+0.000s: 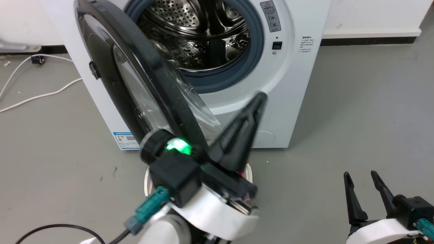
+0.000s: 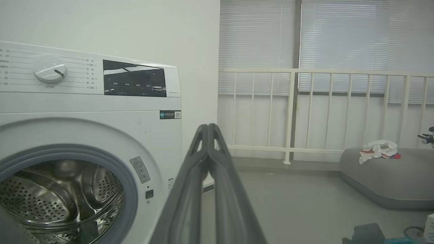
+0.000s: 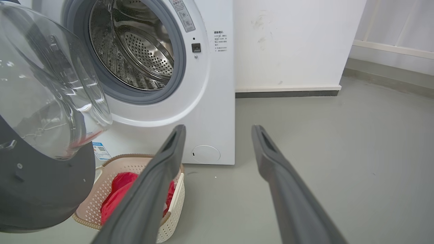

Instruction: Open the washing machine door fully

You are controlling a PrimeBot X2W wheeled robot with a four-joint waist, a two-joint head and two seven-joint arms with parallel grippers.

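At the washer's (image 1: 291, 84) front, the door (image 1: 101, 57) stands swung well out from the opening, hung on the side that is left in the head view, its rim turned nearly edge-on to the head camera. The glass bowl bulges toward the drum (image 1: 196, 34), whose steel and grey gasket are partly exposed. The left pincer (image 1: 258, 100) is raised just beside the door's lower rim, on the side facing the washer, its fingers pressed together with nothing between them; whether its base touches the rim I cannot tell. In the left wrist view its closed tips (image 2: 207, 128) point past the washer's right edge. The right pincer (image 1: 359, 174) sits low and well apart from the door, fingers spread, holding nothing. Below the door, a basket (image 3: 176, 196) with a red cloth (image 3: 118, 193) rests on the floor (image 3: 322, 152) against the washer.
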